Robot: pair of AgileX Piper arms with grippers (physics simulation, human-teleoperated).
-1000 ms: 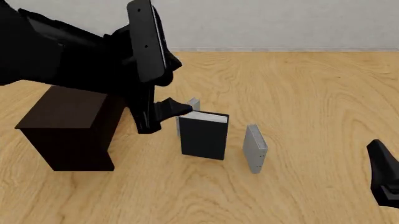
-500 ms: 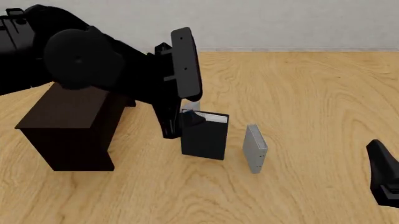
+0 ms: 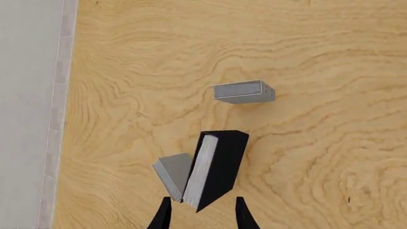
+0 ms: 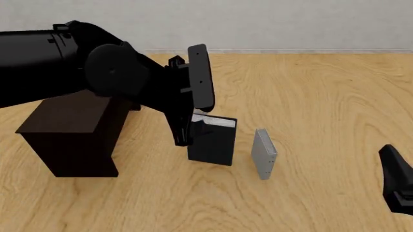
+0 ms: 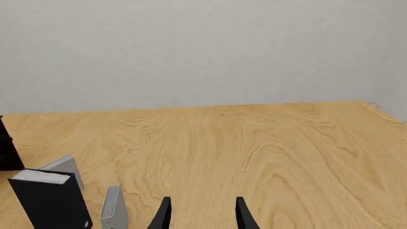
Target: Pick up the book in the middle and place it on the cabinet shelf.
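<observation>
A: Front view: where does the book (image 4: 211, 142) stand, and what does the step in hand ask?

B: It stands upright on the counter (image 4: 310, 96), between the cabinet shelf (image 4: 71, 130) and a thin grey book (image 4: 263, 153), which is apart from it on the far side. The left gripper (image 4: 191, 126) hangs at its upper edge on the cabinet side. The step, as judged, is the grasp: the fingers should straddle the black cover alone, descend squarely, and close only once both pads are past the top edge.

A: Left wrist view: what is added?

B: The left fingers (image 3: 164, 215) are spread, with the near corner of the book lying in the gap between them, nothing pinched yet. A second grey book (image 3: 171, 172), almost hidden by the arm in the front view, leans just beside the page edges; contact cannot be told. A finger catching it is the main risk, so the gripper should centre on the black spine side.

A: Right wrist view: and here?

B: The right gripper (image 5: 200, 214) is well apart from the books, its fingers spread and empty. This view shows all three books in a row from the side, the black one nearest the dark cabinet edge.
</observation>
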